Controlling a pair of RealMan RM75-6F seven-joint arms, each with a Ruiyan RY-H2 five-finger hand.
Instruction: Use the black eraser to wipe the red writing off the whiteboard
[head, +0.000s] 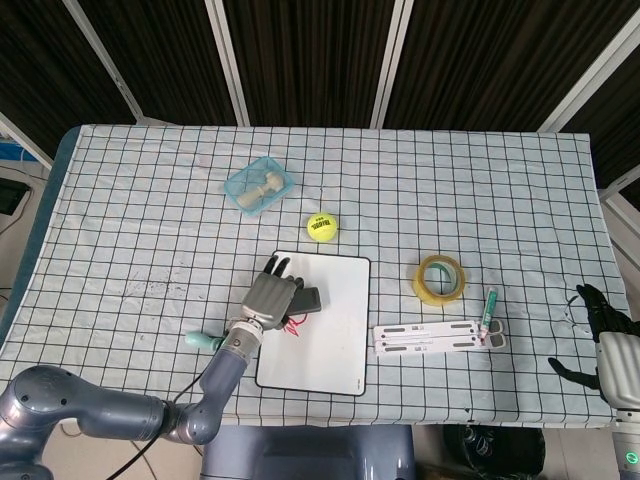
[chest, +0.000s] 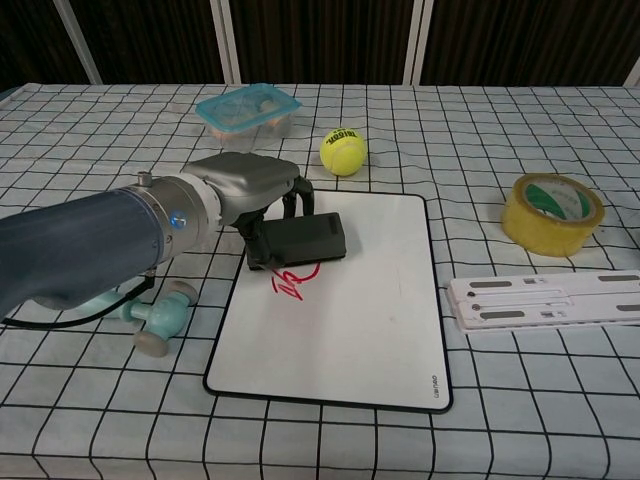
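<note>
A white board (head: 331, 333) (chest: 352, 320) with a black rim lies in the middle of the checked table. Red writing (chest: 293, 282) (head: 292, 324) marks its left part. My left hand (head: 267, 298) (chest: 248, 180) grips the black eraser (chest: 299, 238) (head: 308, 299) and holds it flat on the board, its lower edge covering the top of the red strokes. My right hand (head: 605, 330) hangs open past the table's right front corner, shown only in the head view, holding nothing.
A yellow tennis ball (chest: 343, 151) lies just behind the board and a lidded blue box (chest: 247, 108) further back left. A teal dumbbell toy (chest: 153, 316) rests left of the board. Yellow tape (chest: 550, 213) and a white strip holder (chest: 548, 301) lie right, beside a green marker (head: 490, 304).
</note>
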